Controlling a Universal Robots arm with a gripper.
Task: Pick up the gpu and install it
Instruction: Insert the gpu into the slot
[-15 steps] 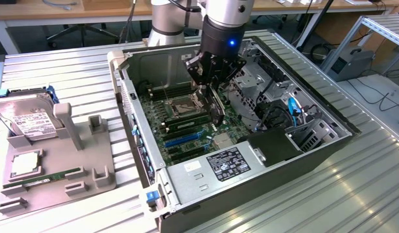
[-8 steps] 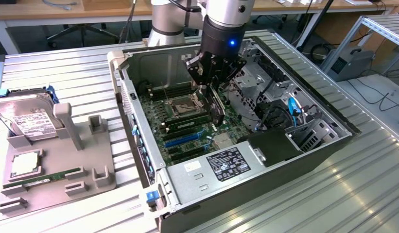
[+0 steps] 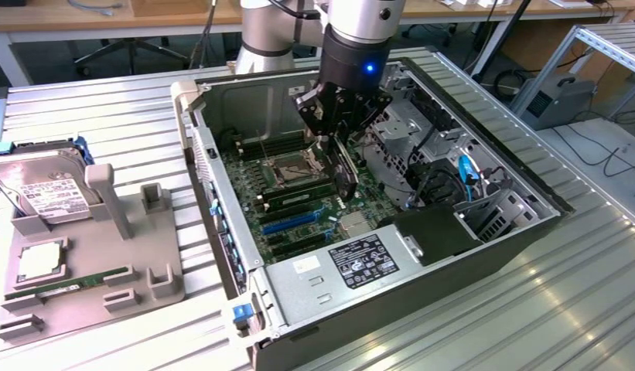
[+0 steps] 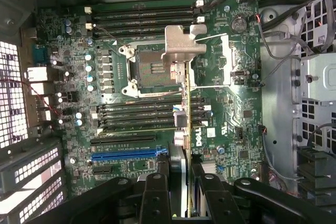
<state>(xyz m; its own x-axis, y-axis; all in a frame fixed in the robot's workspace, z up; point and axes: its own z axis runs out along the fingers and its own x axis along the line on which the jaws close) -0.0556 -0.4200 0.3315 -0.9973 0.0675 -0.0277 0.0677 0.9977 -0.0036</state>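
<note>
The gpu (image 3: pixel 345 171) is a thin dark card hanging edge-down inside the open computer case (image 3: pixel 524 232), above the green motherboard (image 3: pixel 286 193). My gripper (image 3: pixel 338 130) is shut on its upper edge. In the wrist view the gpu (image 4: pixel 187 108) shows edge-on between my black fingers (image 4: pixel 157 187), and its silvery end bracket (image 4: pixel 181 43) reaches over the processor socket (image 4: pixel 149 69). The card hangs above the board, apart from the blue expansion slot (image 4: pixel 126 155), which lies off to one side of it.
Beside the card are a drive cage (image 3: pixel 410 131), loose blue cables (image 3: pixel 465 174) and the power supply (image 3: pixel 348 267). At the exterior view's left a grey fixture (image 3: pixel 141 290) holds a silver hard drive (image 3: pixel 49 193) and a green memory stick (image 3: pixel 85 280).
</note>
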